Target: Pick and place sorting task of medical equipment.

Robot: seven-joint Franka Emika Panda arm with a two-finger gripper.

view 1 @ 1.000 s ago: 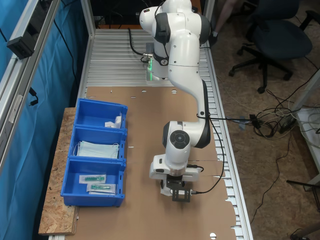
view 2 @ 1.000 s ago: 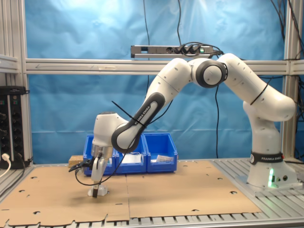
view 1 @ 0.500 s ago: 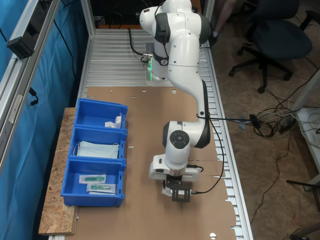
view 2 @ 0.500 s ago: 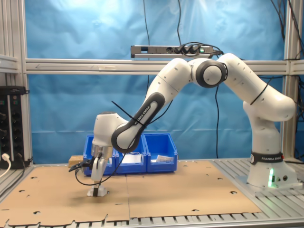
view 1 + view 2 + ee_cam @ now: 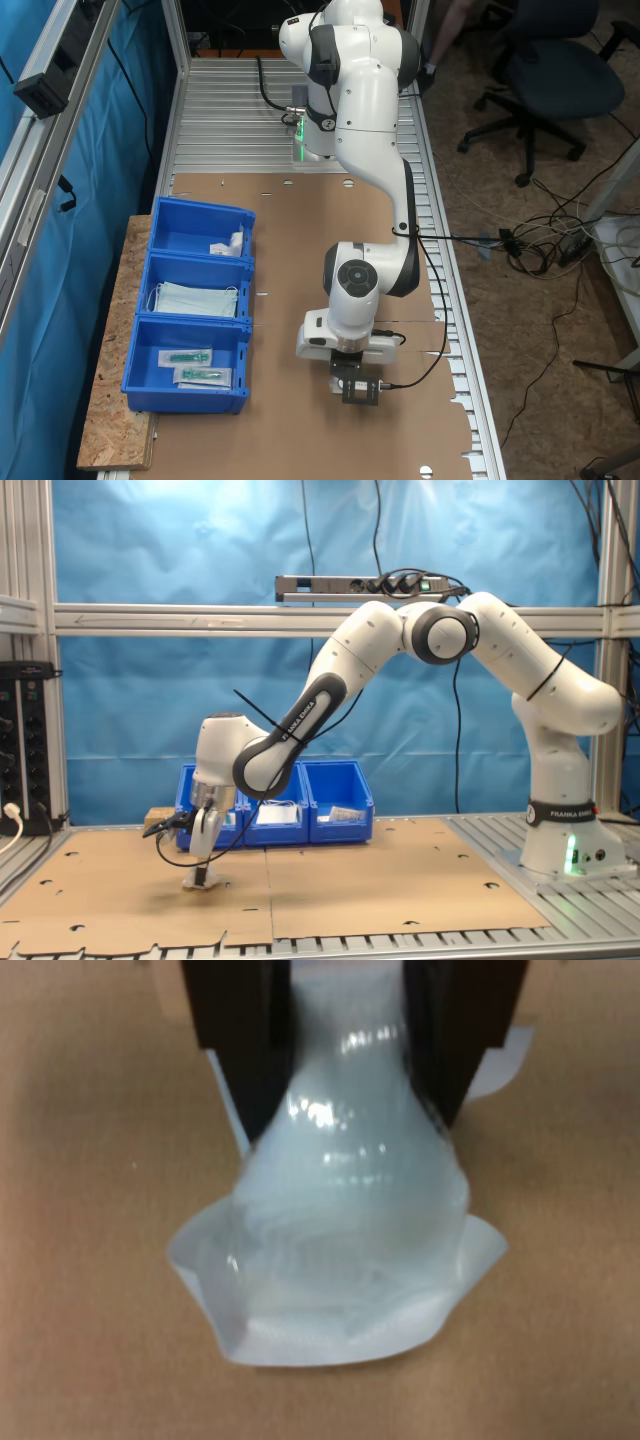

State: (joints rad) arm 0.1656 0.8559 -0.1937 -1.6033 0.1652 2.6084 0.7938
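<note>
In the wrist view the medical equipment, a white padded packet (image 5: 350,1250) in clear wrap, is pinched at its middle between two black fingers (image 5: 245,1050). My gripper (image 5: 350,1070) is shut on it, and the packet's free end bulges and curls over the brown cardboard. In the second exterior view the gripper (image 5: 203,877) points down just above the cardboard, with the packet (image 5: 194,885) at its tip. In the first exterior view the gripper (image 5: 356,386) sits below the white hand, which hides the packet.
Three blue bins (image 5: 160,330) stand in a row at the first exterior view's left. One holds small white packets (image 5: 225,246), one holds pale blue masks (image 5: 197,298), one holds long clear packets (image 5: 195,365). Cardboard sheet (image 5: 290,440) lies around the gripper. The arm's base (image 5: 560,850) stands at the second exterior view's right.
The hand has shifted slightly and risen a little off the cardboard, with the packet still at its tip. The bins have not changed.
</note>
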